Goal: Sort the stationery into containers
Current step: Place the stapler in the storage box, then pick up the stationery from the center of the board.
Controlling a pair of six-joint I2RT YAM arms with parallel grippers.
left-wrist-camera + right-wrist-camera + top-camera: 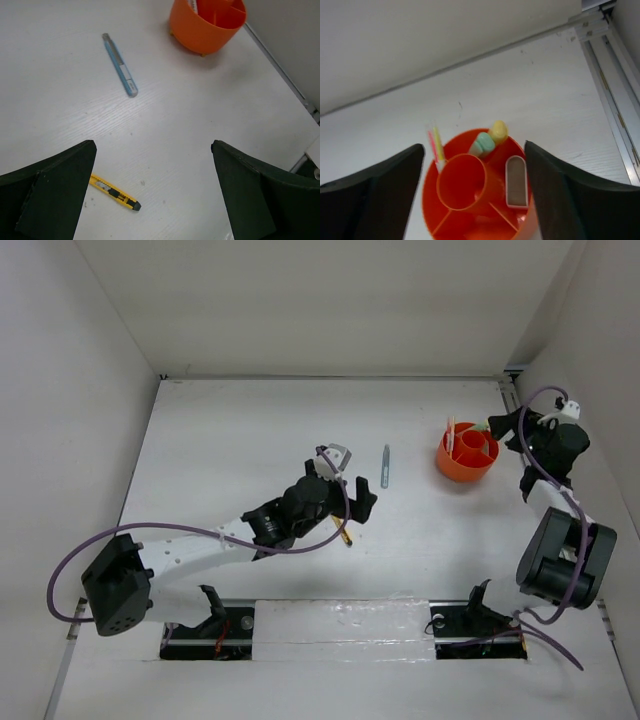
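White surface [250, 430] carries the orange pot [467, 452] at far right, the right tool [474, 150] hanging released over its markers [482, 144], while the left tool [153, 150], spread wide, hovers above the yellow-black pen [114, 191], probably to take it; the grey-blue pen [120, 65] lies nearer the pot.

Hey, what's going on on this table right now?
Two robot arms are sorting stationery into an orange divided pot. The right gripper hovers open and empty above it; inside are a pale green marker, a yellow marker, two thin pens and a tan eraser. The left gripper is open high over the table, a short yellow-black pen beside one finger and a grey-blue pen farther on, both not yet sorted.
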